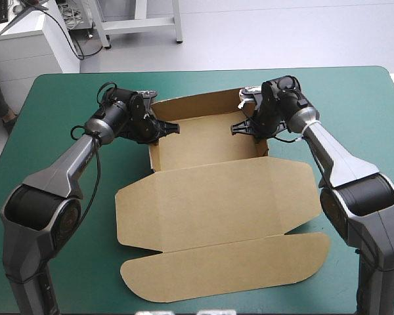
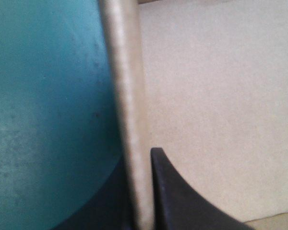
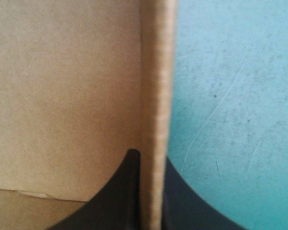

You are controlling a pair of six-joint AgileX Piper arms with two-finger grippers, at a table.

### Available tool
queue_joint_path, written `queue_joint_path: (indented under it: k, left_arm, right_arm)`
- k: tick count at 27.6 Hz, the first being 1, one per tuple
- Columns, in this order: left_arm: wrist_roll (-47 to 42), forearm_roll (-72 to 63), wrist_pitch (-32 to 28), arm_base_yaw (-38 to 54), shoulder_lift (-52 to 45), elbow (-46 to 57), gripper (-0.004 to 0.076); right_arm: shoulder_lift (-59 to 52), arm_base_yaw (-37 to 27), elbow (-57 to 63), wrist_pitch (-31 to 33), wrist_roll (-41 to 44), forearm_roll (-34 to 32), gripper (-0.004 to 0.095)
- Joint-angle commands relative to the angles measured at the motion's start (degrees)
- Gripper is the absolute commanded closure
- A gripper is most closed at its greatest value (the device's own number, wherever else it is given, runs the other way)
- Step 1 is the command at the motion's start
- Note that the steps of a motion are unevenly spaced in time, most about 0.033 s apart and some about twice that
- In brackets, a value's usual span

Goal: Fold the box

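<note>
The brown box [image 1: 210, 141] stands as an open tray at the middle back of the teal-green table, its lid [image 1: 217, 203] lying flat toward the near edge with a long curved flap [image 1: 230, 269] beyond it. My left gripper [image 1: 163, 128] is shut on the box's left wall; in the left wrist view that wall's edge [image 2: 129, 120] runs up between my black fingers [image 2: 177, 196]. My right gripper [image 1: 246, 126] is shut on the right wall, whose edge [image 3: 156, 120] shows between its fingers [image 3: 120, 191], the box's inside on one side and the table on the other.
Teal-green table cover [image 1: 59, 216] lies bare to the left and right of the box. White furniture [image 1: 26, 46] stands beyond the table's far left corner.
</note>
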Motion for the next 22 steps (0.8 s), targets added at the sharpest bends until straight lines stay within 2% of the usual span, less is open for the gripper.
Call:
queue_joint_path:
  k: [1,6,8,11,13,16,18,20,22]
  left_arm:
    - [2.50,-3.47,-2.60,-0.80,-0.57,-1.19,0.0732]
    - [8.93,-5.79,-2.70,-0.80,2.13,-1.19,0.0731]
    - [8.93,-5.87,-3.13,-0.80,2.13,-1.19,0.0723]
    - [10.22,-5.87,-2.54,-0.80,2.13,-1.41,0.0643]
    - [11.91,-6.89,-0.63,-0.80,2.13,-2.03,0.0525]
    - [11.91,-7.01,0.36,-0.80,2.13,-3.49,0.0322]
    - [11.59,-7.01,0.81,-0.80,2.13,-4.69,0.0244]
    - [10.83,-7.01,1.47,-0.80,2.13,-5.96,0.0226]
    - [10.68,-6.90,2.58,-0.80,2.13,-7.47,0.0227]
  right_arm:
    - [-2.00,-0.67,-2.13,-5.01,-1.18,2.33,0.0921]
    - [-1.10,-0.80,-2.13,-6.01,-2.72,-0.44,0.0921]
    - [-1.10,-0.80,-2.13,-6.44,-2.72,-0.92,0.0921]
    - [-1.10,-0.88,-2.13,-6.32,-3.79,-0.79,0.0911]
    - [-1.10,-0.88,-2.13,-5.94,-5.38,-0.44,0.0873]
    - [-1.10,-0.88,-2.23,-5.34,-5.50,-0.44,0.0727]
    - [-1.10,-0.88,-2.59,-4.52,-5.50,-0.44,0.0601]
    - [-1.10,-0.88,-3.32,-3.78,-5.27,-0.44,0.0500]
    - [-1.10,-0.88,-4.59,-2.85,-5.27,-0.44,0.0445]
